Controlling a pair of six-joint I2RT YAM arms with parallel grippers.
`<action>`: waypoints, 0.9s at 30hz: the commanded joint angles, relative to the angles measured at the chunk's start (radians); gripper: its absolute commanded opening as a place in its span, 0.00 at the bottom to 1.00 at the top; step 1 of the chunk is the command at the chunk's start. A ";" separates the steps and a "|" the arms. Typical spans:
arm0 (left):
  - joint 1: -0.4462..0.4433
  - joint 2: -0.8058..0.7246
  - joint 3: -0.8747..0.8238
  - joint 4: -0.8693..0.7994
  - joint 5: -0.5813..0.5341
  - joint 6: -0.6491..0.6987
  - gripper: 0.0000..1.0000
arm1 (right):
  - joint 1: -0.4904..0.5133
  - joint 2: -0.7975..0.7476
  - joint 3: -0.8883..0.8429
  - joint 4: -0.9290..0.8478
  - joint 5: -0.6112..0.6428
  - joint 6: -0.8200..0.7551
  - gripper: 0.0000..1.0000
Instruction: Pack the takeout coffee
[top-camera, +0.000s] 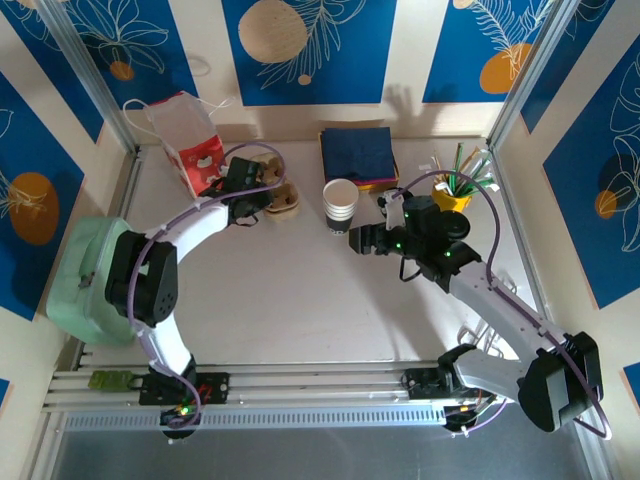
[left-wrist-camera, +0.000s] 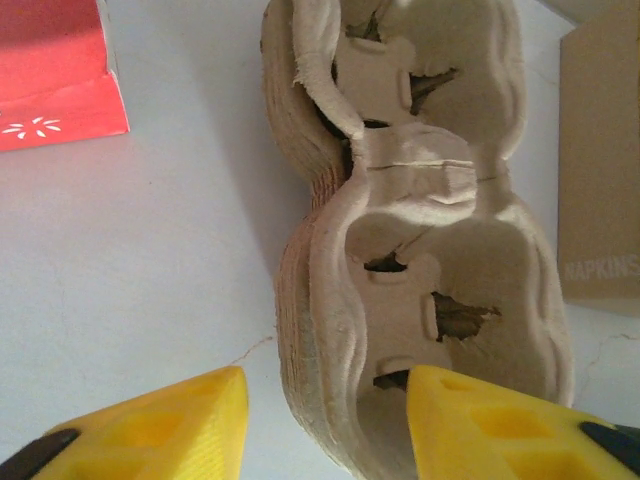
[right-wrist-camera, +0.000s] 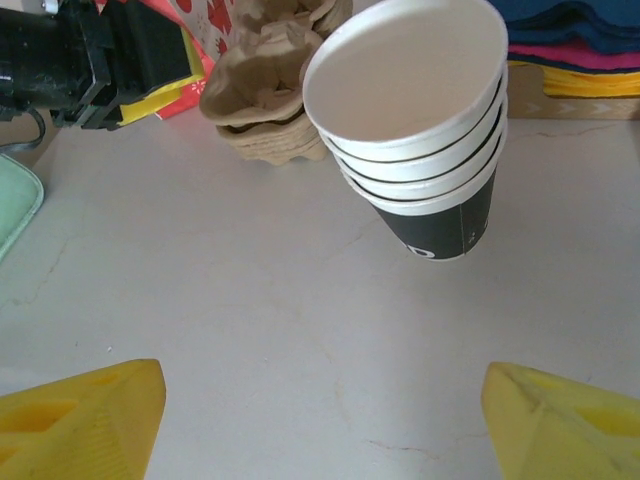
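Fingers (left-wrist-camera: 160, 425) of the left gripper (left-wrist-camera: 325, 405) spread, straddling the near wall of the pulp carrier (left-wrist-camera: 440, 250); right gripper (right-wrist-camera: 322, 390) spread, lidless cup stack (right-wrist-camera: 420, 130) ahead. Place of the takeout coffee cannot be told; likely light, crushable, spill-prone: grip gently mid-wall, below the lid.

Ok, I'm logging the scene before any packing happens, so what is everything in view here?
paper bag: one, red and white, far left of the table
cup carriers: one stack, brown pulp, right of the bag
paper cups: one nested stack, white rims, black body on the lowest, mid-table
napkins: one pile, dark blue on top, far edge
stick holder: one, yellow, far right
container: one, pale green, left side
left gripper: yellow fingers, open, at the carriers' near end
right gripper: yellow fingers, open, facing the cups
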 joint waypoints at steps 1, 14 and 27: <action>0.016 0.025 0.034 0.058 0.036 0.009 0.42 | 0.014 0.009 0.019 0.001 0.037 -0.028 0.83; 0.022 0.054 0.004 0.147 0.050 -0.017 0.40 | 0.023 0.025 0.020 0.001 0.046 -0.035 0.83; 0.022 0.064 -0.004 0.126 0.003 -0.036 0.46 | 0.022 0.041 0.024 0.000 0.057 -0.037 0.83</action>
